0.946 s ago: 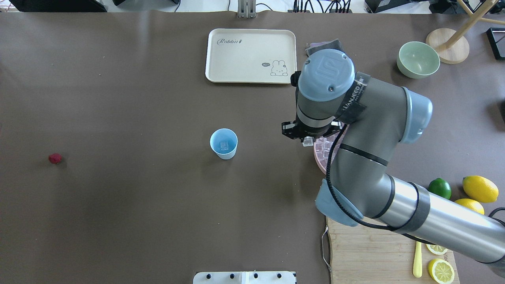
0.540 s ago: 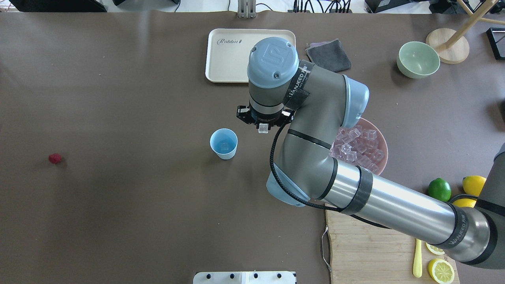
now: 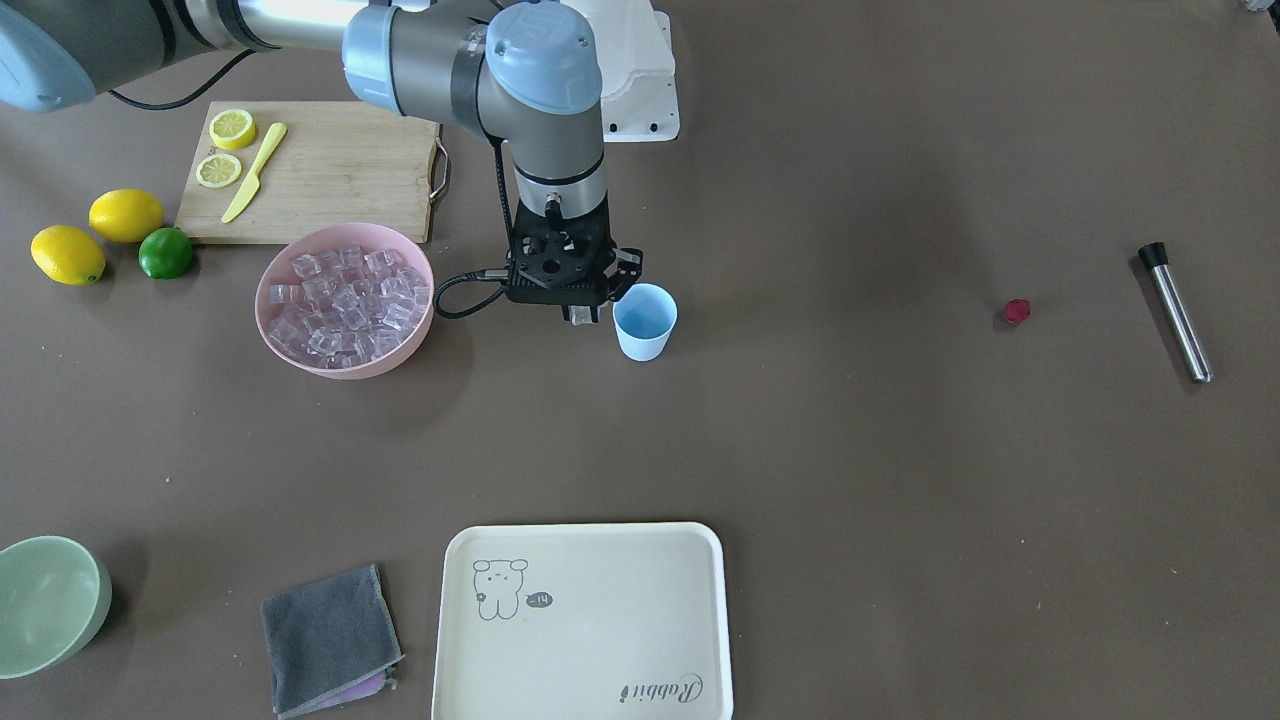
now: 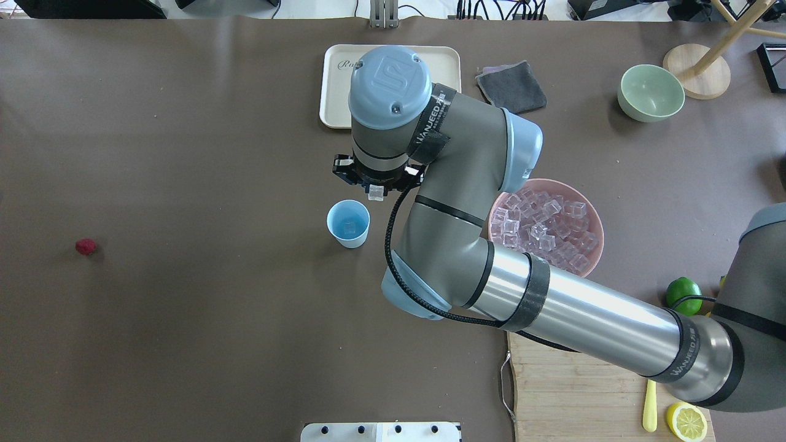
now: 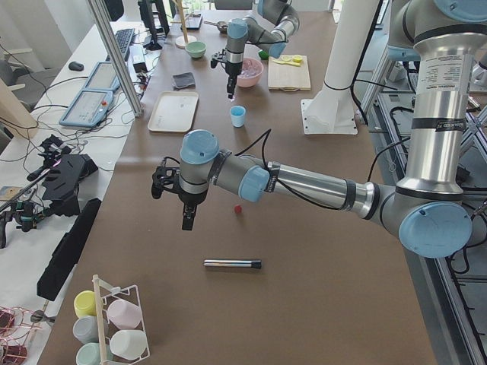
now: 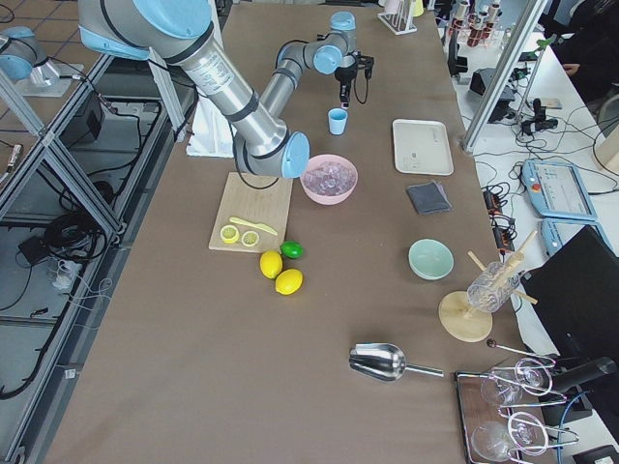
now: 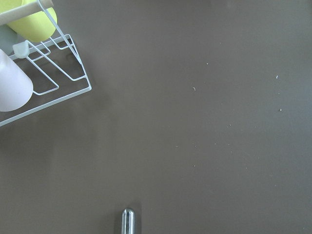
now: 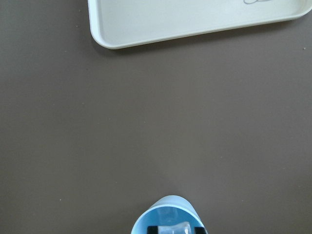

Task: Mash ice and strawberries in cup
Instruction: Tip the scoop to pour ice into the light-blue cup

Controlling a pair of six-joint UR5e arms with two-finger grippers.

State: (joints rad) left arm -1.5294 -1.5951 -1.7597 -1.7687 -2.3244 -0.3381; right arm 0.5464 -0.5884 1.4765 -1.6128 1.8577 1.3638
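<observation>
front-facing: right gripper (image 3: 581, 316) pinching one ice cube (image 3: 581, 313) just beside cup (image 3: 644, 322); strawberry (image 3: 1016, 311) well apart on brown table (image 3: 800, 450). overhead only: second ice cube inside cup. exterior left: left gripper (image 5: 187, 219) above table, open or closed impossible to tell; desk (image 5: 99, 84) alongside.

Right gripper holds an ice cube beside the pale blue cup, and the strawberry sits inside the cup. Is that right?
No. The strawberry lies on the table, far from the pale blue cup, as the overhead exterior view shows. The right gripper does hold an ice cube beside the cup.
</observation>
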